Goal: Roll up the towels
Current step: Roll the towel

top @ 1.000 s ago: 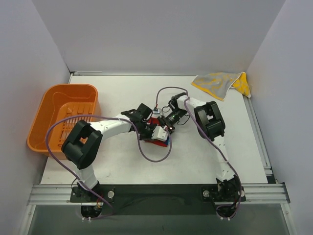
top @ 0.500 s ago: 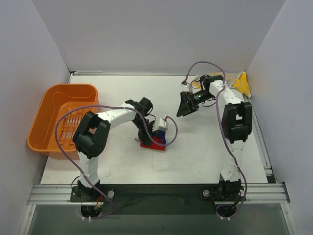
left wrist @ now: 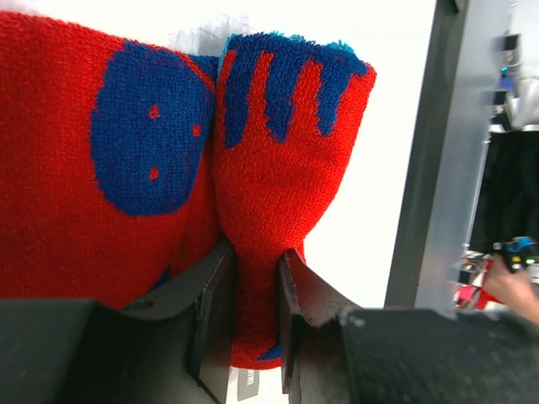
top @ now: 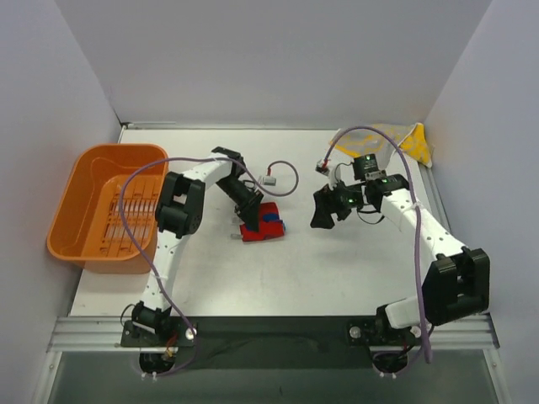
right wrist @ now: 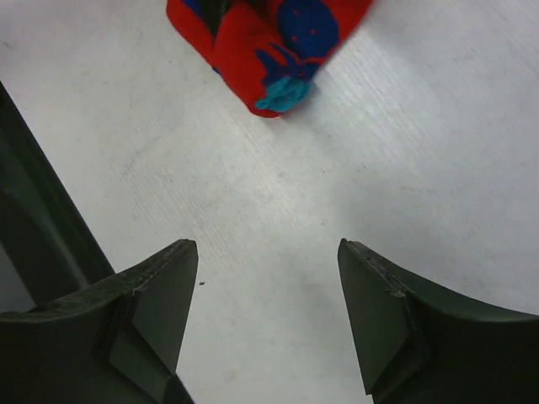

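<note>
Currently the left tool [left wrist: 244, 324] is pinching a fold of the red towel [left wrist: 278, 194], which lies bundled on the counter [top: 337, 269] near its centre. The right tool [right wrist: 268, 316] is spread and holds nothing. It hovers just off the bundle's 3 o'clock side.

Hazards, as I judge them:
- The pinch takes only a narrow fold at one end. If I lift or drag from here, the bundle may unwind.
- Only one tool has contact. If I let go of the fold, the outer layer may spring loose, because the right tool is too far off to press it down.
- The yellow towel [top: 413, 141] lies crumpled in the far corner at 1 o'clock, close to the walls. A purple cable [top: 364, 129] from the right arm arcs over it and could snag on a reach.

View comparison:
- The left wrist view alone shows the pinch itself. From overhead the arm hides it.
- The right wrist view shows the turquoise end of the bundle, and bare counter between its own fingers [right wrist: 160, 295].
- Only the overhead view shows the yellow towel and the orange tub [top: 101, 202] at 9 o'clock.
</note>
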